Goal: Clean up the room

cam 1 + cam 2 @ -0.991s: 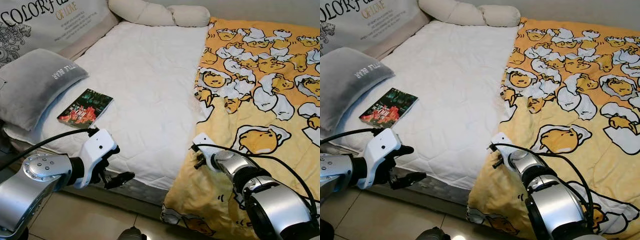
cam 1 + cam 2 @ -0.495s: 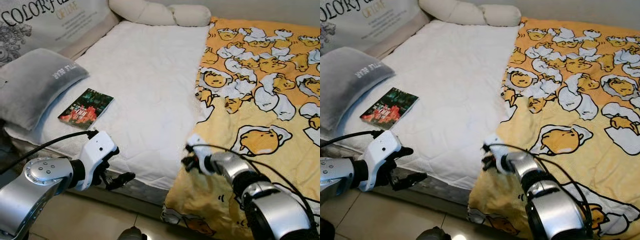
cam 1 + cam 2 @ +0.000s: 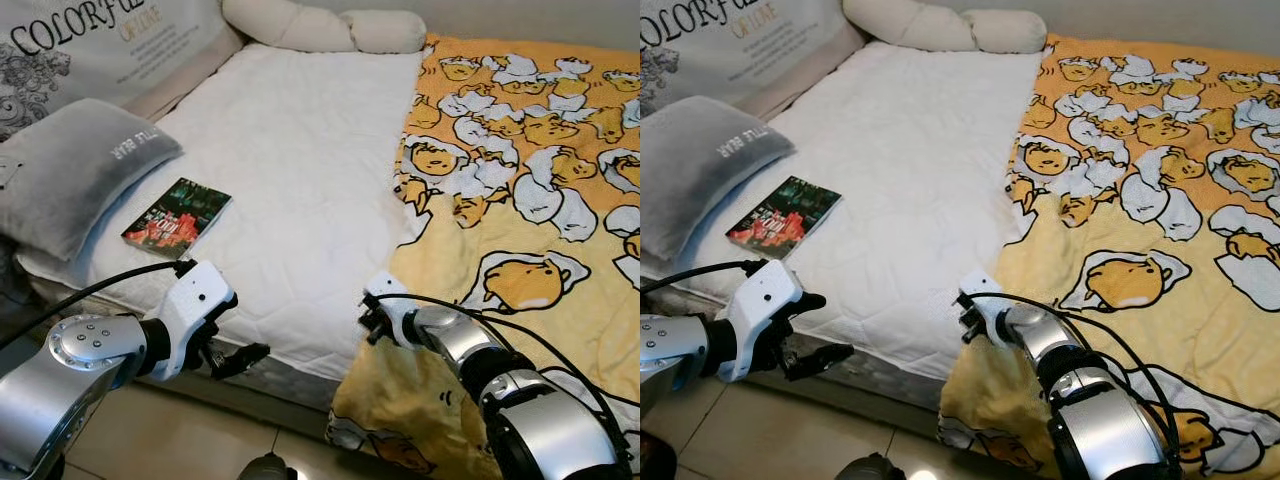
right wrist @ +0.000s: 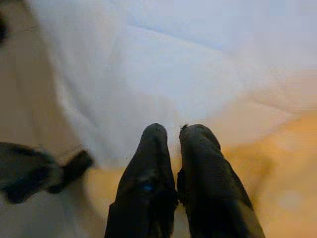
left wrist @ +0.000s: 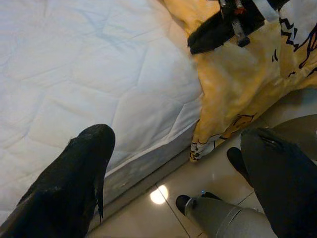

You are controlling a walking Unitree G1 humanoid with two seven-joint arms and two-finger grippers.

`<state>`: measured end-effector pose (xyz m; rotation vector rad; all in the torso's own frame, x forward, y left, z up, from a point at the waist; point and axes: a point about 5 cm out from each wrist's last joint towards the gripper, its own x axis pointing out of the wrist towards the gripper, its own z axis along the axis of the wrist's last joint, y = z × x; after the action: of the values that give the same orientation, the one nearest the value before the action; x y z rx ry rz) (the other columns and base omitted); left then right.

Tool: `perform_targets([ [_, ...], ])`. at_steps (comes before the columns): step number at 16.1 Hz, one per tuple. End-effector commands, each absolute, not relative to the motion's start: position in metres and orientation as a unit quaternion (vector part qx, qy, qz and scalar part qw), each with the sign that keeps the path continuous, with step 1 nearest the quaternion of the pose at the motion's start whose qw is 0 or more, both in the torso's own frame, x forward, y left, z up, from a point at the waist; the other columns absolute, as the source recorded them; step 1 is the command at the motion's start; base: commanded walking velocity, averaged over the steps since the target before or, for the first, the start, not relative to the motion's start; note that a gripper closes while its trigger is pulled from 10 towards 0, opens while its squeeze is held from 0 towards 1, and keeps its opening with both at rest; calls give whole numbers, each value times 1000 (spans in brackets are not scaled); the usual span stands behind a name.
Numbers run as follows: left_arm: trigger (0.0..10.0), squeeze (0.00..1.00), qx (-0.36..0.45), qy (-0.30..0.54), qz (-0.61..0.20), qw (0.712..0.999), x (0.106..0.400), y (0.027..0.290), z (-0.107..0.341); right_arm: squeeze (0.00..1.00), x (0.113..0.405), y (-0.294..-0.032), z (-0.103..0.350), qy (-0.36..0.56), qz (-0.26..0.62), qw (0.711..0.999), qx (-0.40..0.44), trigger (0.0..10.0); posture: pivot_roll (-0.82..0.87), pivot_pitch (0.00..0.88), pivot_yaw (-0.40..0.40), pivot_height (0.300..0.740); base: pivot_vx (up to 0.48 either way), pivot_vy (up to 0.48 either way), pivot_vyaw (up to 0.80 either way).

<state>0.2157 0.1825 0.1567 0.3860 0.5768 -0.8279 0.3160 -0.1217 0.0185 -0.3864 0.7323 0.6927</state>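
Grey pillow [image 3: 75,170] lies at the far left of the bed, well beyond the left gripper [image 3: 232,357], with a book [image 3: 176,211] just beside it on the white mattress [image 3: 300,170], past those fingers. Left gripper hangs off the near bed edge over the floor [image 3: 170,440], fingers [image 5: 69,183] spread wide, nothing between them. Right gripper [image 3: 372,322] sits at the near left edge of the yellow blanket [image 3: 520,220]; its fingers [image 4: 158,173] are pressed together, tips right at the seam where yellow cloth meets white mattress. Cannot tell if cloth is actually caught between them. Blanket covers the right half of the bed beyond and to the right of the right fingers, near corner drooping over the bed side toward the floor. Judged: blanket is light, soft, floppy, will sag and bunch, not fragile; a pinch on the hem or corner nearest the fingertips looks best, thin fabric may slip from a shallow grip. Book is stiff, flat, light; take it by an edge.
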Motion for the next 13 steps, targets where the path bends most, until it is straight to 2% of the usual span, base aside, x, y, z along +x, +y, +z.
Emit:
perform_targets([
  [1, 10000, 0, 191, 272, -386, 860, 214, 185, 161, 1000, 323, -123, 24, 344, 303, 867, -197, 10000, 333, 0, 46, 740, 0, 0, 0],
  [10, 10000, 0, 195, 277, -380, 861, 211, 187, 160, 1000, 332, -110, 29, 345, 219, 870, -275, 10000, 350, 0, 44, 740, 0, 0, 0],
  [13, 10000, 0, 194, 277, -377, 862, 210, 187, 160, 1000, 324, -99, 21, 386, 186, 872, -236, 10000, 350, 0, 40, 740, 0, 0, 0],
])
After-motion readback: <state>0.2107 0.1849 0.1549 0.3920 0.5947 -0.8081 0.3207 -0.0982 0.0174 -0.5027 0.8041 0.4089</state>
